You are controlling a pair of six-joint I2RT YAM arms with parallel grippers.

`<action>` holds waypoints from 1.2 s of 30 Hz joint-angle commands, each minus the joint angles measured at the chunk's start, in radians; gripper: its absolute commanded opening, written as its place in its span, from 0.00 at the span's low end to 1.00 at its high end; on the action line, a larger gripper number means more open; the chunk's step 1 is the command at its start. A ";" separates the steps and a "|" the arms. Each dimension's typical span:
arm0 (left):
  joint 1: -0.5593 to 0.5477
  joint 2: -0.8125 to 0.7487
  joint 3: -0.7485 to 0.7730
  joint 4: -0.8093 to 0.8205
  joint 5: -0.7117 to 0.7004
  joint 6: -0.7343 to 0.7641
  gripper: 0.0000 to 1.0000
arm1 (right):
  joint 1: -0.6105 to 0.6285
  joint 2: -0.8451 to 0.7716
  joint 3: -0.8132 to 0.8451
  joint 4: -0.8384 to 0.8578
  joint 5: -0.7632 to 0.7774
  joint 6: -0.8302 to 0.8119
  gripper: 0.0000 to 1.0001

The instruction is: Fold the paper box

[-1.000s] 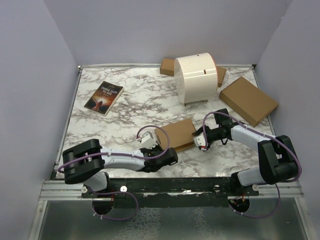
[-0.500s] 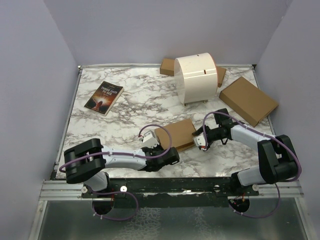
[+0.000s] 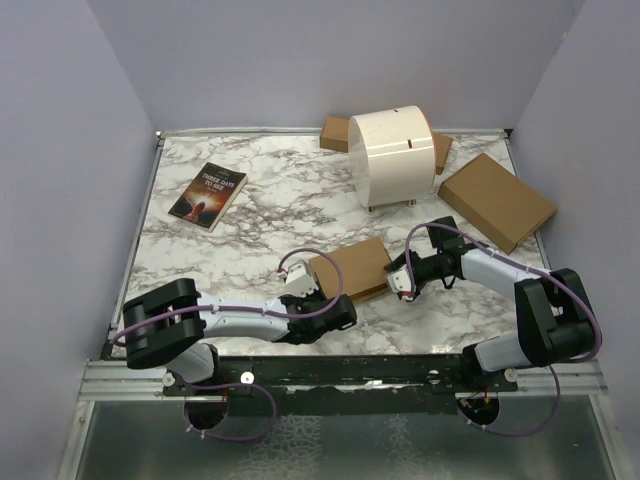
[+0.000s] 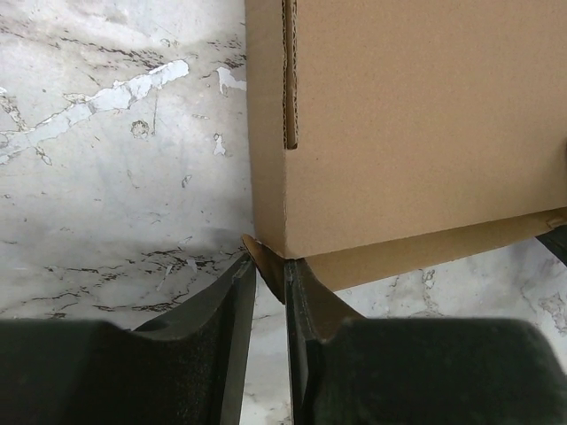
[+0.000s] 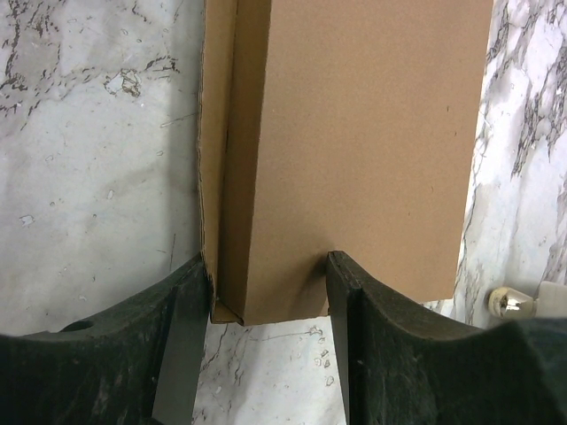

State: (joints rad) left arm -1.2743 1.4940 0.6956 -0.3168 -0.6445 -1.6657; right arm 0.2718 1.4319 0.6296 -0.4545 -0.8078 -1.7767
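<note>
Left gripper [image 4: 270,268], jaws narrow, nips a corner of the paper box [image 4: 399,133]; right gripper [image 5: 266,263] clamps its other end.

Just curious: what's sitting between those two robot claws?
The paper box, left gripper on one corner, right gripper on the other end; top view shows it.

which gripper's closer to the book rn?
Left. The left gripper is at the left corner of the box, right of the book; the right gripper is at the box's right end, farther off.
</note>
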 commanded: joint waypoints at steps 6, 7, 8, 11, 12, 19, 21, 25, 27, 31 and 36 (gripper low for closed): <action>-0.012 0.019 0.001 0.015 0.044 0.063 0.21 | 0.004 0.027 0.005 -0.044 -0.005 0.008 0.52; -0.013 0.022 0.004 0.018 0.048 0.068 0.21 | 0.004 0.028 0.004 -0.044 -0.005 0.008 0.52; -0.014 0.024 0.006 0.020 0.050 0.075 0.21 | 0.004 0.027 0.007 -0.044 -0.005 0.008 0.52; -0.018 0.032 0.012 0.016 0.055 0.083 0.22 | 0.004 0.031 0.006 -0.044 -0.007 0.010 0.52; -0.019 0.035 0.014 0.015 0.056 0.084 0.22 | 0.004 0.031 0.006 -0.044 -0.007 0.009 0.52; -0.036 0.052 0.032 -0.009 0.059 0.086 0.24 | 0.005 0.035 0.008 -0.044 -0.006 0.010 0.52; -0.040 0.052 0.036 -0.013 0.057 0.085 0.24 | 0.005 0.037 0.008 -0.043 -0.005 0.011 0.52; -0.045 0.054 0.035 -0.014 0.055 0.080 0.24 | 0.007 0.038 0.009 -0.041 -0.002 0.016 0.51; -0.045 0.056 0.035 -0.017 0.054 0.077 0.24 | 0.010 0.040 0.008 -0.041 -0.002 0.018 0.51; -0.046 0.072 0.038 -0.024 0.055 0.070 0.23 | 0.019 0.045 0.007 -0.039 -0.002 0.023 0.51; -0.054 0.099 0.056 -0.050 0.050 0.064 0.22 | 0.027 0.047 0.007 -0.035 0.000 0.032 0.51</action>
State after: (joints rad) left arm -1.3064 1.5482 0.7319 -0.3206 -0.6399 -1.6012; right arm 0.2771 1.4471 0.6369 -0.4503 -0.8131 -1.7817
